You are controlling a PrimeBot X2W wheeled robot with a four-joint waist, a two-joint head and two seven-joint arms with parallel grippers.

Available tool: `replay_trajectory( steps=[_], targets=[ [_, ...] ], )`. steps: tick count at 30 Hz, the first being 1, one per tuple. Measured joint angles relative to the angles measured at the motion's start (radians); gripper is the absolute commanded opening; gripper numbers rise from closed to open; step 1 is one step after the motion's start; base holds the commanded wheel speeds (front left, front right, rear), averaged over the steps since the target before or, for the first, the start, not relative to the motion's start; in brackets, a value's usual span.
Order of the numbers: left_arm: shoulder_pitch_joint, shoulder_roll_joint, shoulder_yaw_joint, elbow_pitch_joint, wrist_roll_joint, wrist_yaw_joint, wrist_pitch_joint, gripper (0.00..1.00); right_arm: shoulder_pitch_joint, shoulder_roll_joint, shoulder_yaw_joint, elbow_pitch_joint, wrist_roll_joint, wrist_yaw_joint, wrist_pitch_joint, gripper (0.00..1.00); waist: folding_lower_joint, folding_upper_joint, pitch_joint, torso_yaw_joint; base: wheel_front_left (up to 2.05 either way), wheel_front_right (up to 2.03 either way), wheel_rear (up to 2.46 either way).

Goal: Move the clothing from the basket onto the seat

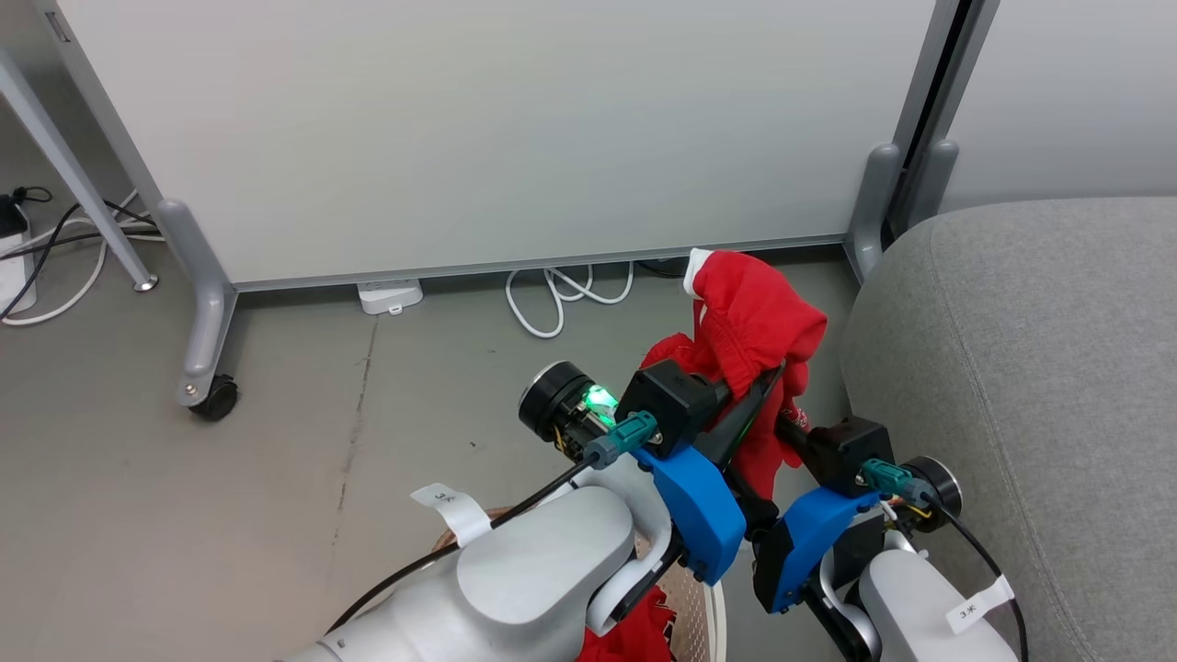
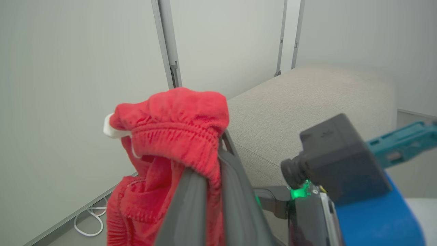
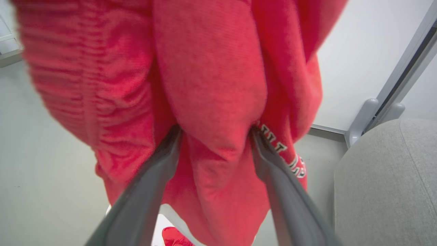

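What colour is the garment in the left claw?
The garment is bright red with a white tab; best in left wrist view.

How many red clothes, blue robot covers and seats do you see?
Red clothes: 2
Blue covers: 2
Seat: 1
Total: 5

Soft bright red fabric garment [image 1: 754, 317]: plain red, white tab, white dark-edged lettering. Large fabric-upholstered sofa cushion [image 1: 1039, 368]: uniform light grey.
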Motion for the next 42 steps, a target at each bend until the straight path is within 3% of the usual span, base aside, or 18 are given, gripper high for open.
replay_trajectory(
  steps=[4,5,7,9,11,36,39,40,41,42],
  targets=[
    [0.000,0.000,-0.001,0.000,-0.003,-0.002,0.000,0.00,-0.018,0.000,0.014,0.029,0.010,0.000,-0.014,0.96,0.0000,0.0000,-0.005,-0.002,0.00,0.00,0.00],
    [0.000,0.000,-0.001,0.000,-0.003,-0.002,0.000,0.00,-0.020,0.000,0.018,0.036,0.012,0.000,-0.018,0.87,0.0000,0.0000,-0.005,-0.002,0.00,0.00,0.00],
    [0.000,0.000,-0.001,0.000,-0.003,-0.002,0.000,0.00,-0.027,0.000,0.022,0.049,0.021,0.000,-0.024,0.54,0.0000,0.0000,-0.006,-0.002,0.00,0.00,0.00],
    [0.000,0.000,-0.001,0.000,-0.008,-0.002,0.000,0.00,-0.034,0.001,0.028,0.058,0.027,0.000,-0.030,0.35,0.0000,0.0000,-0.007,-0.002,0.00,0.00,0.00],
    [0.000,0.000,-0.002,0.001,-0.009,-0.002,0.000,0.00,-0.036,0.001,0.034,0.069,0.034,0.000,-0.034,0.01,0.0000,0.0000,-0.007,-0.003,0.00,0.00,0.00],
    [0.000,0.000,-0.002,0.012,-0.010,0.001,0.000,0.02,-0.054,0.003,0.077,0.127,0.079,0.000,-0.075,0.00,0.0000,0.0000,-0.015,-0.011,0.00,0.00,0.00],
    [0.000,0.000,-0.002,0.012,-0.008,0.002,0.000,0.17,-0.057,0.004,0.081,0.130,0.084,0.000,-0.077,0.00,0.0000,0.0000,-0.016,-0.011,0.00,0.00,0.00],
    [0.000,0.000,-0.001,0.012,-0.007,0.002,0.000,0.30,-0.059,0.004,0.082,0.131,0.086,0.000,-0.078,0.00,0.0001,0.0000,-0.016,-0.011,0.00,0.00,0.00],
    [0.000,0.000,0.000,0.012,-0.005,0.002,0.000,0.49,-0.060,0.004,0.083,0.132,0.087,0.000,-0.078,0.00,0.0000,0.0000,-0.016,-0.012,0.00,0.00,0.00],
    [0.001,0.000,0.001,0.011,-0.001,0.002,0.000,0.92,-0.062,0.004,0.084,0.133,0.087,0.000,-0.078,0.00,0.0000,0.0000,-0.016,-0.012,0.00,0.00,0.00]
  ],
)
